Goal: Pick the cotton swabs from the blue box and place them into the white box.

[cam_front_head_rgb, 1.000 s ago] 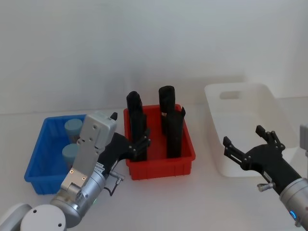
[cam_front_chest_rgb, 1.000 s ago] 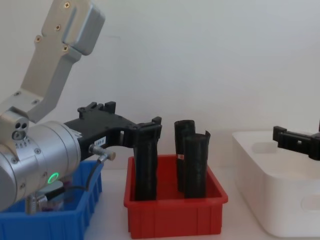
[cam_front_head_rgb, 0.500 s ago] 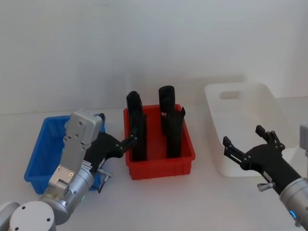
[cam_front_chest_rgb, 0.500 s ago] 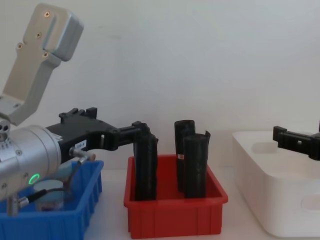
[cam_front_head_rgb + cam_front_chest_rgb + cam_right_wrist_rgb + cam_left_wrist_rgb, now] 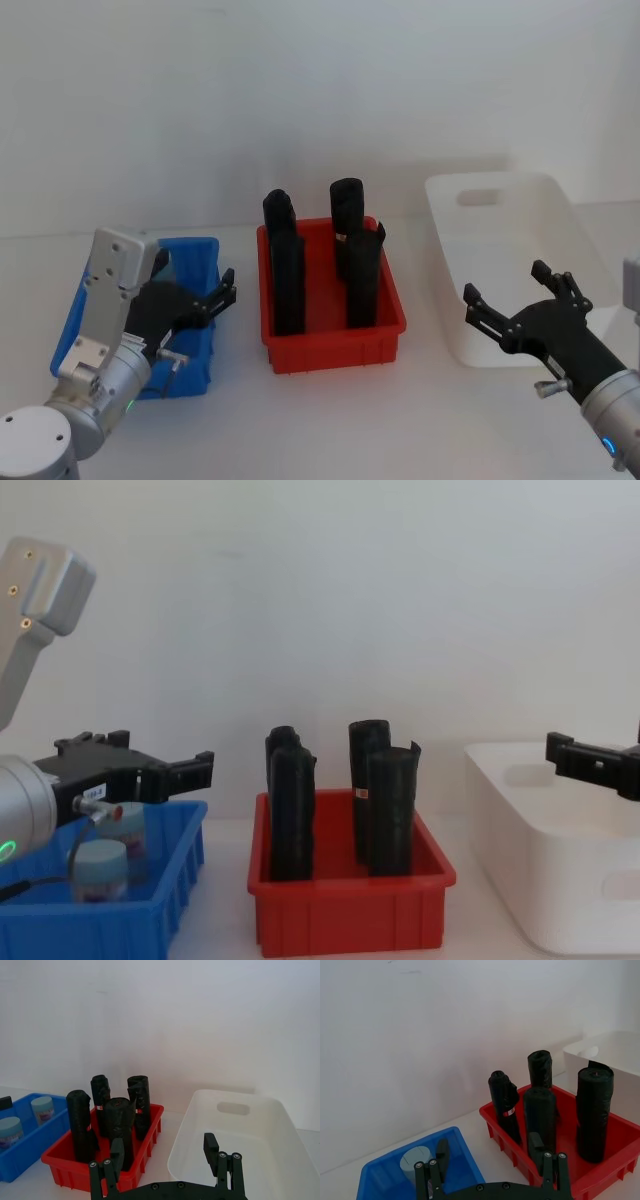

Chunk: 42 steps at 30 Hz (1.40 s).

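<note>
Head view: left gripper hangs over the blue box, arm covering most of the interior. Fingertips sit about over the box's right rim, pointing toward the red bin. Jaws wide open, holding nothing.

Chest view: two cotton swabs stand upright in the blue box, pale blue lids up, one nearer the camera and one behind it. Both are below the left gripper's body and clear of its fingers. Right wrist view shows the same two cotton swabs side by side in the box.

Right gripper hovers at the near end of the white box, above the rim. Jaws spread wide, nothing between them.

Red bin sits between the blue and white boxes on the worktop, close to the blue box. It holds four black rolls, all upright. White box is at the far right, with its handle cut-out on the far wall.
</note>
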Each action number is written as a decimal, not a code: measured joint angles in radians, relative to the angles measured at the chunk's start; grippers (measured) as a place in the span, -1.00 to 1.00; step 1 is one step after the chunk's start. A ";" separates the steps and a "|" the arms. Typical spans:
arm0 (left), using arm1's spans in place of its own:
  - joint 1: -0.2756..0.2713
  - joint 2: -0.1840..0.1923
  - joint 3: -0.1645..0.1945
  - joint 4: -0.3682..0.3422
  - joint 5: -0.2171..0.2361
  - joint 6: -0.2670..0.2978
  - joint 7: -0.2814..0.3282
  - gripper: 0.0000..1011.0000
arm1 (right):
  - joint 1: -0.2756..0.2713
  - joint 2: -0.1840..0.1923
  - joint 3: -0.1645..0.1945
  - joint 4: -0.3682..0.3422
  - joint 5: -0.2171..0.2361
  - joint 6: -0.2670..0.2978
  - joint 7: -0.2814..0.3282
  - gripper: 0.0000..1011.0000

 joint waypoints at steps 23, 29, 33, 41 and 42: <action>-0.046 0.004 -0.048 0.162 -0.049 0.039 -0.040 0.99 | 0.000 0.000 0.000 0.000 0.000 0.000 0.000 0.98; -0.056 0.002 -0.052 0.193 -0.047 0.043 -0.052 0.99 | 0.000 0.000 0.000 0.000 0.000 0.000 0.000 0.98; -0.064 -0.002 -0.055 0.220 -0.044 0.044 -0.065 0.99 | 0.000 0.000 0.000 0.000 0.000 0.000 0.000 0.98; -0.083 -0.010 -0.060 0.267 -0.046 0.037 -0.093 0.99 | 0.000 0.000 0.000 0.000 0.000 0.000 0.000 0.98; -0.087 -0.012 -0.060 0.276 -0.048 0.035 -0.099 0.99 | 0.000 0.000 0.000 0.000 0.000 0.000 0.000 0.98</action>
